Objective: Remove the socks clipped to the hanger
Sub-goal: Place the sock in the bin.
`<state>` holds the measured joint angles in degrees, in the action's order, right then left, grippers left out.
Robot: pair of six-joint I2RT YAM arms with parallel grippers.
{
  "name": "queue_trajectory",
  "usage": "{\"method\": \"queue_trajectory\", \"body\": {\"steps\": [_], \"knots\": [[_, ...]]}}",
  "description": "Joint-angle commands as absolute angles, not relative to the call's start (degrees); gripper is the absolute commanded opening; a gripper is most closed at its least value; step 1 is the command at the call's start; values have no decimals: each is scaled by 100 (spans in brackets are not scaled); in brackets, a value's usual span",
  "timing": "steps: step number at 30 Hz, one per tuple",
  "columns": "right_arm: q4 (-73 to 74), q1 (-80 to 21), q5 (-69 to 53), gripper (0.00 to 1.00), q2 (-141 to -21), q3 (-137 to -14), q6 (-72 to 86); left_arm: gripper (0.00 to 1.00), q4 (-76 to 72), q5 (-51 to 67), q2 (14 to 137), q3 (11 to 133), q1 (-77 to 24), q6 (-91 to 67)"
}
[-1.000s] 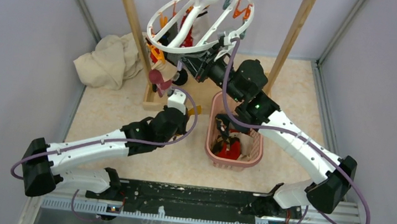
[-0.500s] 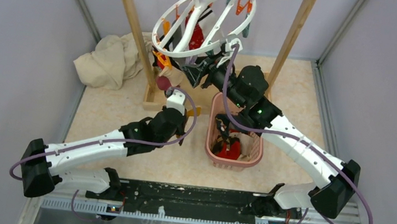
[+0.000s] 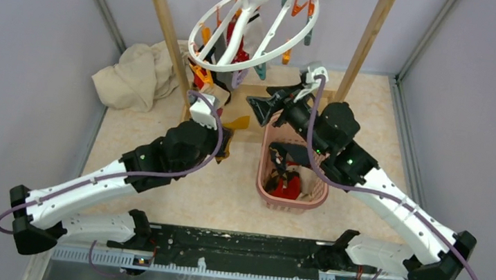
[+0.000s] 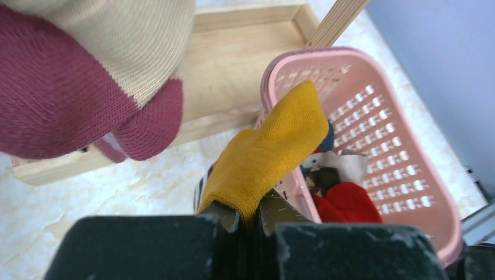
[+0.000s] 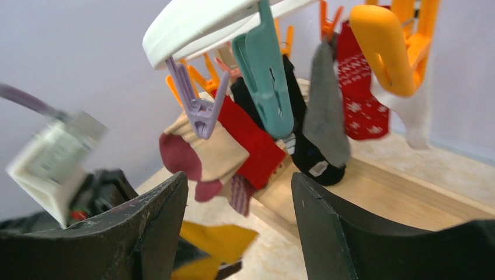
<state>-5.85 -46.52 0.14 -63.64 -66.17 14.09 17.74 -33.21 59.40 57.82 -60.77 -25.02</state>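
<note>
The white ring hanger [image 3: 256,33] hangs from the wooden rack's bar, and its rim [image 5: 198,23] carries teal [image 5: 265,70], purple [image 5: 192,105] and orange clips [image 5: 385,46]. Several socks hang clipped below it: a beige and maroon sock [image 5: 198,151], a red sock [image 5: 251,140], a black sock [image 5: 303,146], a grey sock [image 5: 326,111] and a red patterned sock [image 5: 362,93]. My left gripper [image 4: 249,219] is shut on a mustard yellow sock [image 4: 268,151], free of the clips, left of the basket. My right gripper [image 5: 239,233] is open and empty below the hanger.
A pink lattice basket [image 3: 291,200] on the table holds red, white and dark socks; its rim [image 4: 408,175] lies right of the yellow sock. The wooden rack frame [image 3: 166,27] and its base board [image 4: 233,70] stand behind. A beige cloth heap [image 3: 134,76] lies back left.
My right gripper has opened and drawn back from the hanger toward the right. The hanger has swung back. My left arm has risen, still holding the yellow sock.
</note>
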Motion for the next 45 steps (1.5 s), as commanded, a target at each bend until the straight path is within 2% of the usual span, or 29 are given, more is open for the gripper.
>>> {"method": "queue_trajectory", "body": {"steps": [1,9,23,45], "knots": [[-266,-4562,599,66,-5653,-6385,1379,0,1801,-3049,5626,6163,-6131,-2298],[763,-4540,1665,67,-4787,-6058,1408,0,1340,-2423,5580,6725,-6124,-2075],[2544,-4428,3433,67,-4389,-6582,1874,0,187,-1275,7118,7539,-6126,-1839],[2922,-4419,3448,67,-4030,-6382,2157,0,-1970,-1055,9385,7283,-5982,-1310]]}}
